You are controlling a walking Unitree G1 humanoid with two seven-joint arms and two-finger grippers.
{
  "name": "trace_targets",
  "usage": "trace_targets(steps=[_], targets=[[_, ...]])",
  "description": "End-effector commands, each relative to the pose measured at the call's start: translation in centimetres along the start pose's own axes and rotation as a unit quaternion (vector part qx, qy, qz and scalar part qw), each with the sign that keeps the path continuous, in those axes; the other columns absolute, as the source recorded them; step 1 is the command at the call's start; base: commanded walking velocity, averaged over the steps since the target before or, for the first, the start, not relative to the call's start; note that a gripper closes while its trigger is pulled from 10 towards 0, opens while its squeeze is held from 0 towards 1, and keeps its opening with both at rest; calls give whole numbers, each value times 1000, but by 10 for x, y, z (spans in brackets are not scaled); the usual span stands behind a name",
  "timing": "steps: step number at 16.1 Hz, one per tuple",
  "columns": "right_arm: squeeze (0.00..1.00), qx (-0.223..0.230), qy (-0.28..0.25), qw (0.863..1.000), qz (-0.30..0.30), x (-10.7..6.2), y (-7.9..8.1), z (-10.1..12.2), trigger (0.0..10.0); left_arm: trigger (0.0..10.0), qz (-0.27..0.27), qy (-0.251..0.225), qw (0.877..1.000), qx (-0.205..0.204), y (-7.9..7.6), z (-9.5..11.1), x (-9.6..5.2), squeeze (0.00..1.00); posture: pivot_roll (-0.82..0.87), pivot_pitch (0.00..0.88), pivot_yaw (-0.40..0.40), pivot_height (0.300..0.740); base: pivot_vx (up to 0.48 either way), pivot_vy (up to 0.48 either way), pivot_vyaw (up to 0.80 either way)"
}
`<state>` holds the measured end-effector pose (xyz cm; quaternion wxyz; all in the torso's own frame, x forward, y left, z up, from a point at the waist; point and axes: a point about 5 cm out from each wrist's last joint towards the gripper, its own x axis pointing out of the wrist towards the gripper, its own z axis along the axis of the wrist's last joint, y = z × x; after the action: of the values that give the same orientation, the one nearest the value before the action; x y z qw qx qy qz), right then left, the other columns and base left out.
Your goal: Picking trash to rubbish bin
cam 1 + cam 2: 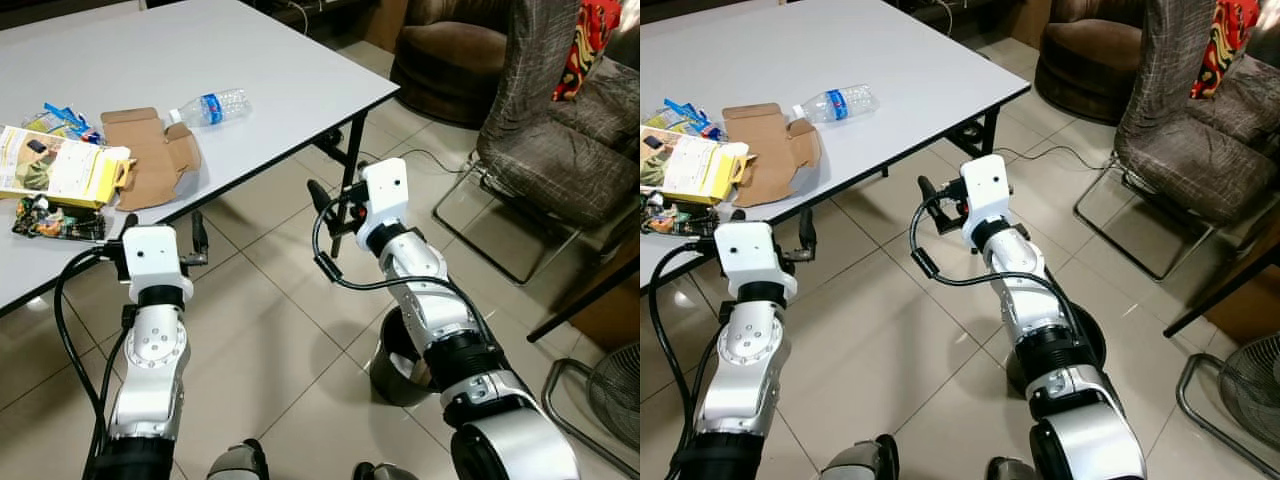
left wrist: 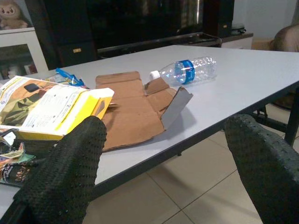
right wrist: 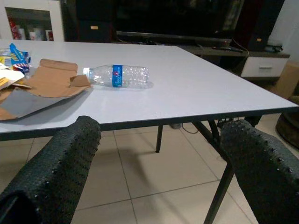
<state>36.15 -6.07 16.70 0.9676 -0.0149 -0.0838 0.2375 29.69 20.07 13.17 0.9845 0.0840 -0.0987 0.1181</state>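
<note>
Both pincers are spread wide and empty short of the worktop (image 1: pixel 300 90) edge, so I'd send the right pincer (image 1: pixel 330 205) up over the plastic bottle (image 1: pixel 208 107) lying beside the flattened cardboard (image 1: pixel 150 155), then swing to the bin (image 1: pixel 395 365) below.

Item count — one plastic bottle (image 1: pixel 208 107), one flattened cardboard box (image 1: pixel 150 152), one yellow carton (image 1: pixel 58 166), one rubbish bin (image 1: pixel 398 372) — two grippers.

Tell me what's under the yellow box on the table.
The yellow box lies over the flattened brown cardboard and a dark snack wrapper. Blue wrappers poke out behind. Anything fully beneath it is hidden.
</note>
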Motion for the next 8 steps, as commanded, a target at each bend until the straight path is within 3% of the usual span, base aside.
trace_targets(steps=[1, 4, 7, 8], targets=[[0, -13, -11, 1000, 3, 1, -2, 4, 10000, 10000, 2, 3, 1000, -2, 0, -2, 0, 0, -39, 95, -26, 740, 0, 0, 0], [0, -7, -18, 1000, -16, 1, -5, 6, 10000, 10000, 3, 5, 1000, 28, 1, -5, -2, 0, -38, 82, -1, 740, 0, 0, 0], [0, -14, -21, 1000, -17, 1, 0, 4, 10000, 10000, 1, 12, 1000, 21, 0, -9, 2, 0, -43, 77, 14, 740, 0, 0, 0], [0, -16, -23, 999, -19, 0, 0, 5, 10000, 10000, -10, 7, 1000, 20, -6, -5, 5, 0, -43, 70, 28, 740, 0, 0, 800]])
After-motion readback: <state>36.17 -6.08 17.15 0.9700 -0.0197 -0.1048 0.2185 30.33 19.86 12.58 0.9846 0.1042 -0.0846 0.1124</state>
